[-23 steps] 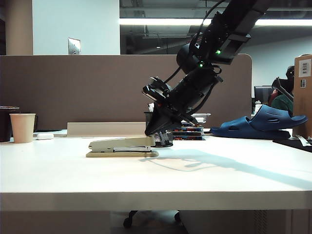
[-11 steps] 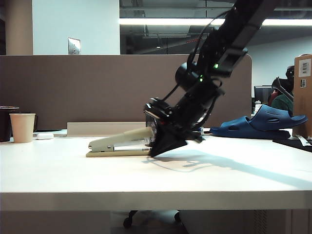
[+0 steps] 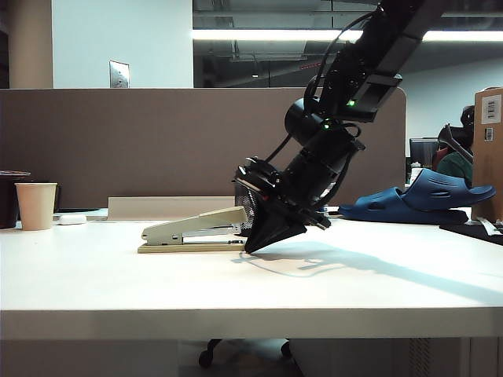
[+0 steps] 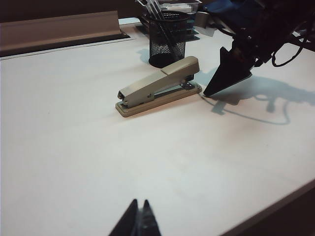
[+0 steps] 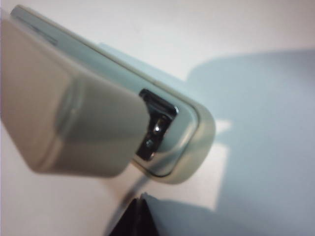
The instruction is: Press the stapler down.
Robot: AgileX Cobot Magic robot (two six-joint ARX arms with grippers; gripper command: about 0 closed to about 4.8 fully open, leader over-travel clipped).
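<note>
Right gripper [image 3: 259, 242] – closed, empty – sits just beside the stapler [image 3: 192, 232] front end; left gripper [image 4: 139, 223] closed, well apart.

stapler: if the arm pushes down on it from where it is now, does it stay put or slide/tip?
The stapler likely stays put: its long flat base lies flush on the table. The right gripper sits at the front end, so pressing there may skid it. Left gripper is far off, bracing nothing.

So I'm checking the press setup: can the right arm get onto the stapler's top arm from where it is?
Probably yes: the right gripper, shut, sits at the stapler's front end, nothing between them. The left gripper is far off.
</note>
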